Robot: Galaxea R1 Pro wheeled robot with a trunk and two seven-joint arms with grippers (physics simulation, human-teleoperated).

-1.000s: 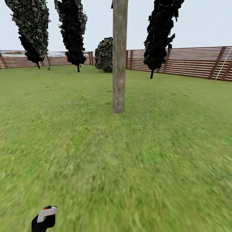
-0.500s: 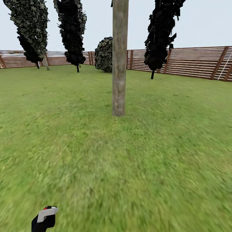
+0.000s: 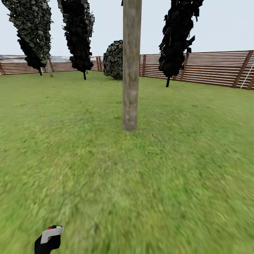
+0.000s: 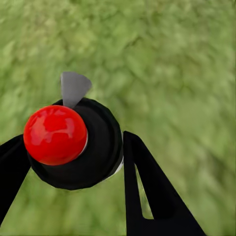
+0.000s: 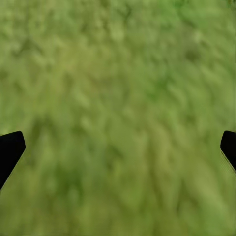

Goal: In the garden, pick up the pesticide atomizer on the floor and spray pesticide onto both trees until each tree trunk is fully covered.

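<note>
One tree's trunk [image 3: 131, 70], a thick bare pale grey-brown column, rises from the garden lawn [image 3: 148, 183] straight ahead in the head view, several steps away. The pesticide atomizer [image 3: 49, 238] shows at that view's lower left as a black body with a grey-white nozzle and a bit of red. In the left wrist view the atomizer [image 4: 73, 142] has a red ball top and a grey nozzle tip, and my left gripper [image 4: 69, 157] is shut on its black body. My right gripper [image 5: 118, 147] is open over bare grass, holding nothing.
A brown slatted fence [image 3: 211, 67] rings the lawn at the back. Two black cypresses [image 3: 178, 35] [image 3: 77, 31], a round bush [image 3: 113, 58] and a leafy tree [image 3: 31, 31] stand near the fence. Open grass lies between me and the trunk.
The whole head view has shifted: the trunk looks slightly larger and its base sits lower in the picture, so the camera has moved closer. The atomizer stays in my left gripper.
</note>
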